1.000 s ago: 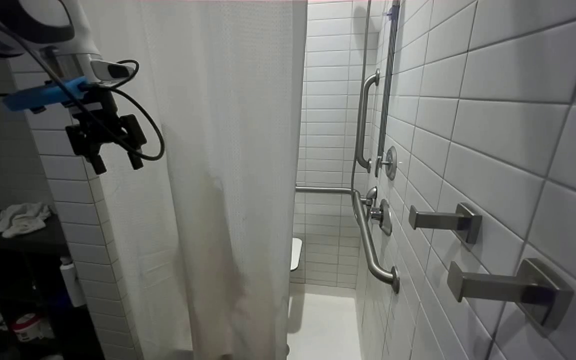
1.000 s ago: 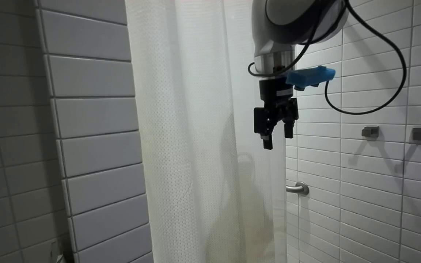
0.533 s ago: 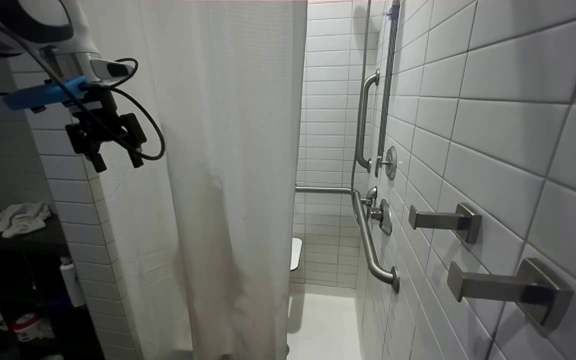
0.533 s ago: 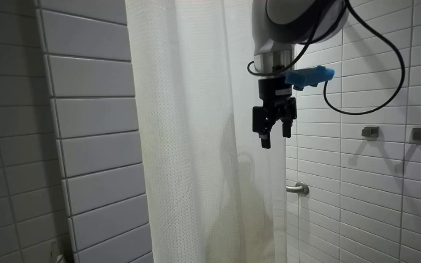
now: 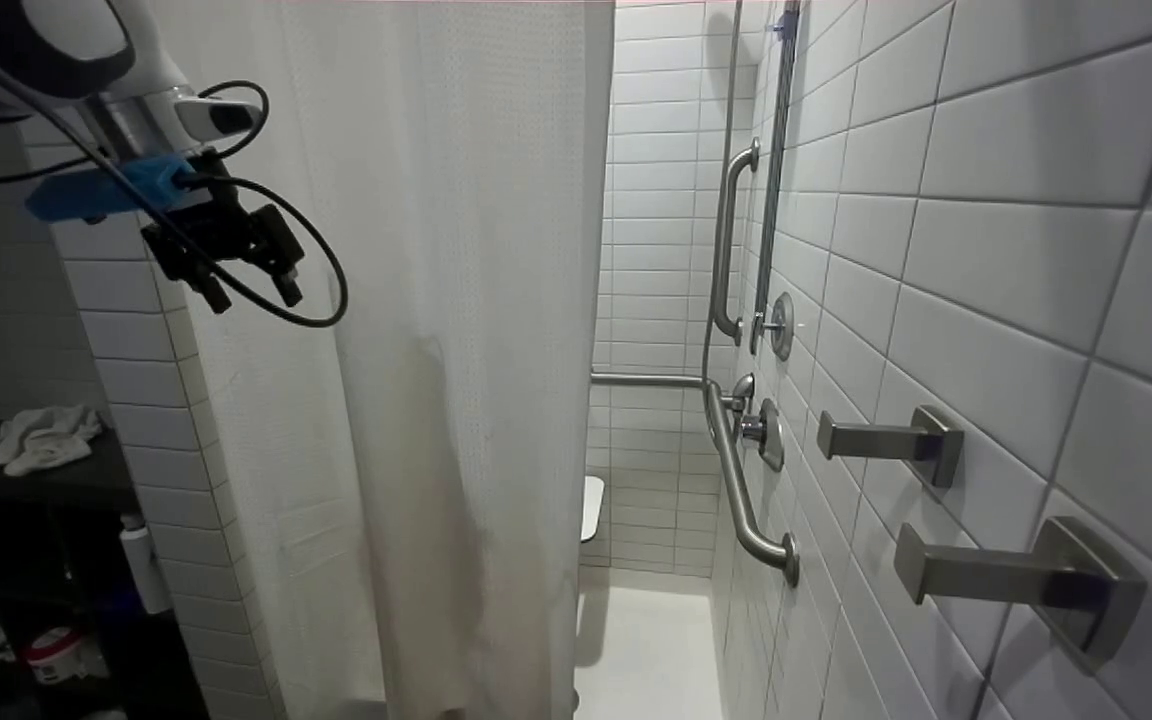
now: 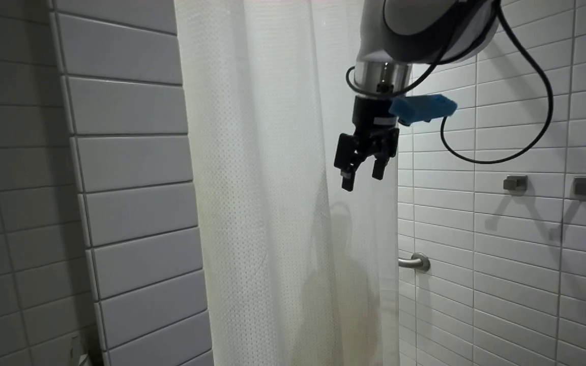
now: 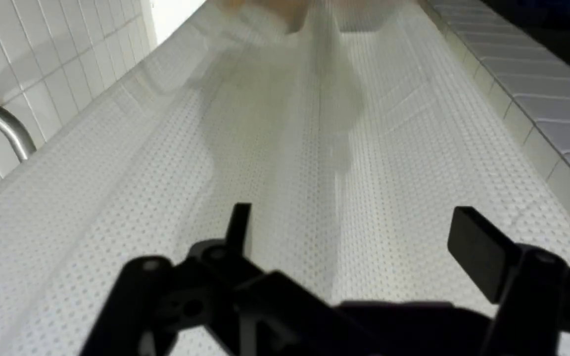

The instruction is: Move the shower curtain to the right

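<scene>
Curtain (image 7: pixel 374 173) hangs beyond the parted claw (image 7: pixel 350 220) in the wrist view; an exterior view adds cloth (image 5: pixel 39 440) below the claw.

You've got white tiled walls (image 5: pixel 1026 150) here, steel bars (image 5: pixel 733 480) and two hooks (image 5: pixel 996 578) jutting out, pale floor (image 5: pixel 651 630) below, a dark shelf (image 5: pixel 86 488) sitting in shadow.
</scene>
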